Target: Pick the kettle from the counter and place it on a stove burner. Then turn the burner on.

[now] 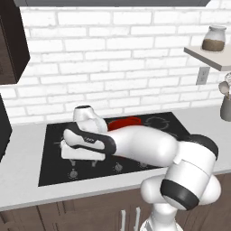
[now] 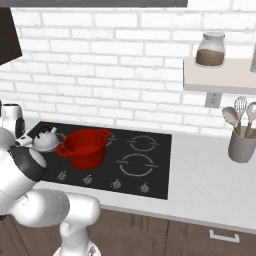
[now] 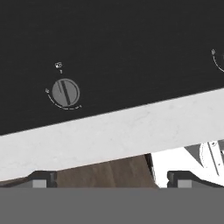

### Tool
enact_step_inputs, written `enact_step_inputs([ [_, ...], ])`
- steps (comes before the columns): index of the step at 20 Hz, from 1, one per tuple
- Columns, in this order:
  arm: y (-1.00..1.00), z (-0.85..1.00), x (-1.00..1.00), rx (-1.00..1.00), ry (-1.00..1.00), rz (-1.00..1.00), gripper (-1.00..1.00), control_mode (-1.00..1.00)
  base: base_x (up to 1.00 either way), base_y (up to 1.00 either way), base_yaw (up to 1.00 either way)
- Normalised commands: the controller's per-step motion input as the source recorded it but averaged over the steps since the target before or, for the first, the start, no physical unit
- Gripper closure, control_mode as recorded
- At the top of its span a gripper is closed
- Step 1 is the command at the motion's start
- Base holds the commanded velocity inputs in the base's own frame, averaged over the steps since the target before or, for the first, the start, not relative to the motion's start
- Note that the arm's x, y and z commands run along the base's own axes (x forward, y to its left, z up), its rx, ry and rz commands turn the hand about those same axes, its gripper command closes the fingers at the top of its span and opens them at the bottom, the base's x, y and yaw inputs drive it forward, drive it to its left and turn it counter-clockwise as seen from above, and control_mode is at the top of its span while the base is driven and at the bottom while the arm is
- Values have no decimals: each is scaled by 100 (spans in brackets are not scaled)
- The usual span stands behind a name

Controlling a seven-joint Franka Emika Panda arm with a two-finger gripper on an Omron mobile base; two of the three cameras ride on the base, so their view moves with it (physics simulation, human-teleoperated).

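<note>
Jaws stand wide apart, holding nothing, low over the front edge of the stove [image 1: 54, 135].
In the hand view a grey knob [image 3: 65, 92] sits ahead of the fingertips [image 3: 43, 178], beside the light countertop [image 3: 113, 131]; the kettle [image 2: 46, 140] stands on the cooktop's left rear, just beside the red pot [image 2: 85, 147].

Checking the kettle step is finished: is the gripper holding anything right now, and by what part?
Nothing is held. The gripper is open and empty above the stove's front edge near a knob; the kettle sits on the stove.
</note>
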Motion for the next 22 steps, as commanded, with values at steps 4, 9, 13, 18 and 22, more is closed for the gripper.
enact_step_inputs([
  [4,0,-16,3,-5,-9,-2,-100,-100,0,0,0],
  [9,0,-14,12,0,-3,-3,-100,-100,0,0,0],
  [13,1,-22,14,0,-3,0,-100,-100,0,0,0],
  [18,9,-23,4,0,0,0,-100,-100,0,0,0],
  [22,13,-18,0,0,0,0,-100,-100,0,0,0],
])
